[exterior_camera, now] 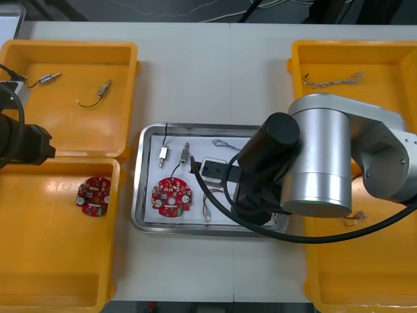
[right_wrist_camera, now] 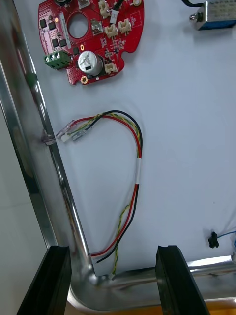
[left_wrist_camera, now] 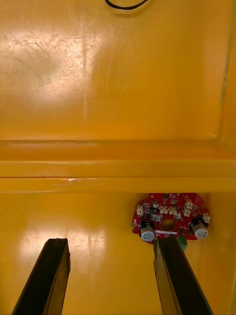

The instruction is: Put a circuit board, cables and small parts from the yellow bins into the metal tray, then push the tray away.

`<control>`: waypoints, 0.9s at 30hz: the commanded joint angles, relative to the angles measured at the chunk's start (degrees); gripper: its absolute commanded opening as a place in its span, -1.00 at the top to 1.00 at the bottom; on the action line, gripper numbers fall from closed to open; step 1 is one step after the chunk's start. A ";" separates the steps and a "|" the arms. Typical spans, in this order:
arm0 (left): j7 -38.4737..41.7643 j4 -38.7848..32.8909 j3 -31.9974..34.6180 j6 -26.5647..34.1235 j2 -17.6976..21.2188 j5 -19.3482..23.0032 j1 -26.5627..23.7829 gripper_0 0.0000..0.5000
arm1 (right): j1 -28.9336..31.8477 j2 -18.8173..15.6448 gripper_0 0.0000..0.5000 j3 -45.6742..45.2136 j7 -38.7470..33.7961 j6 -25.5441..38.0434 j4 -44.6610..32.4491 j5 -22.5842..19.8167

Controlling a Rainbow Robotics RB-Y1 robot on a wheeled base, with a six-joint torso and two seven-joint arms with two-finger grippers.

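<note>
now my right pincer (right_wrist_camera: 112, 248) is apart over the red and yellow cable (right_wrist_camera: 138, 162) in the metal tray (right_wrist_camera: 29, 157); left pincer (left_wrist_camera: 110, 240) apart over yellow bins (left_wrist_camera: 118, 167), nine o'clock.

Board (exterior_camera: 171, 197) in tray (exterior_camera: 137, 189) — (bins (exterior_camera: 78, 130) flanking).

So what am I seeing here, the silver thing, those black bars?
It is a two-armed robot sorting parts. The wide picture looks down from above: the silver thing is its right arm, over a metal tray between yellow bins. The other two come from wrist cameras; the black bars are gripper fingers. The right gripper hangs open over a red and yellow cable in the tray, near a red circuit board. The left gripper is open over a left bin holding another board. Nothing is held.
</note>
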 commanded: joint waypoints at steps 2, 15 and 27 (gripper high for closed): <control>-0.77 -1.55 1.81 0.34 2.19 -0.82 0.88 -1.00 | -5.19 4.69 -1.00 5.91 2.37 -1.22 2.53 2.14; -0.86 -1.64 1.90 0.42 2.10 -0.90 0.97 -1.00 | -10.20 12.08 -1.00 17.08 2.81 -2.19 9.74 6.45; -0.86 -1.55 1.81 0.42 2.10 -0.90 1.06 -1.00 | -10.11 14.54 -1.00 19.80 3.25 -2.19 11.67 6.45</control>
